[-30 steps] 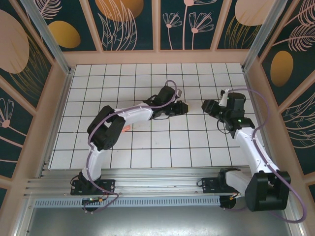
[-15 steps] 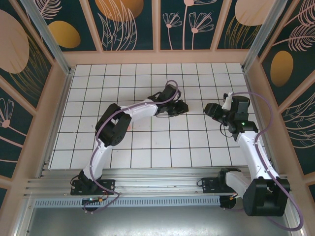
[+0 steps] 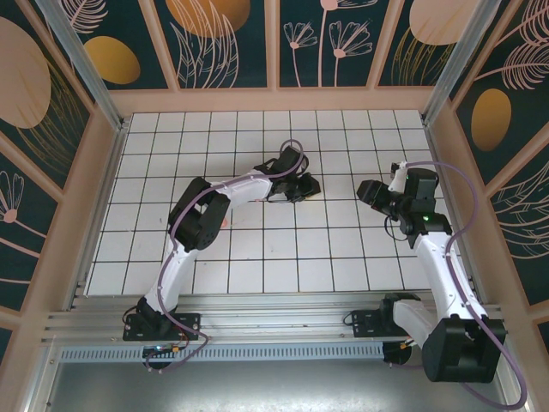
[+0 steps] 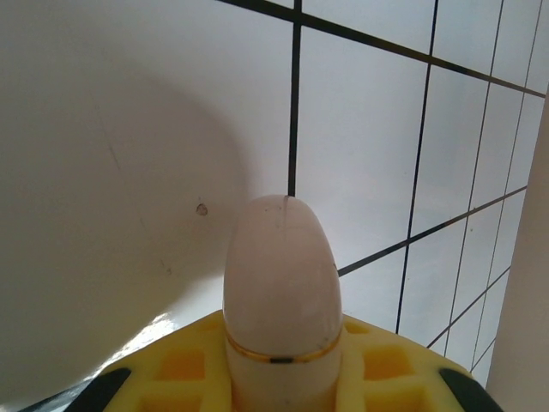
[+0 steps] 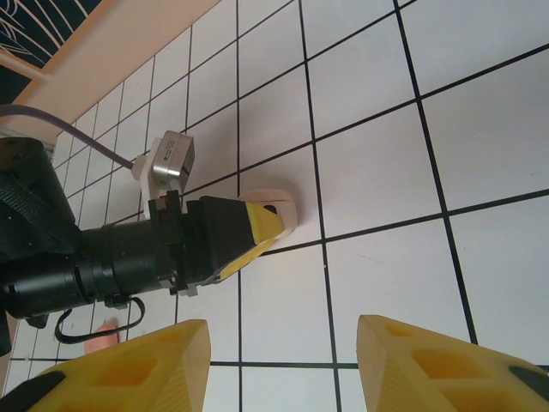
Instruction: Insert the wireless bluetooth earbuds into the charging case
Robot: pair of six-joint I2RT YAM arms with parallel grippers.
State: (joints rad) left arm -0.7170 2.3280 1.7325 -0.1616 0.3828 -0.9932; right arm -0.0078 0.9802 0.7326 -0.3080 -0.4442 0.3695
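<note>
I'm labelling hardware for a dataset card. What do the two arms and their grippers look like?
Both the left arm and right arm have white links, black joints and a looping lilac cable. The left gripper and right gripper have black bodies with yellow fingers.

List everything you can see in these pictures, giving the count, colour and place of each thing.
table: one, white tiles with black lines, floor of the enclosure
walls: dark teal panels with floral prints, peach frames, around the table
pale oval object: one, beige-pink, mid-table, between the left hand's fingers
charging case: one, salmon-pink, on the table beside the left arm's elbow, partly hidden
cables: two, purple, along the arms
left hand: black with yellow fingers, closed on the oval
right hand: yellow fingers, open, above bare tiles
</note>
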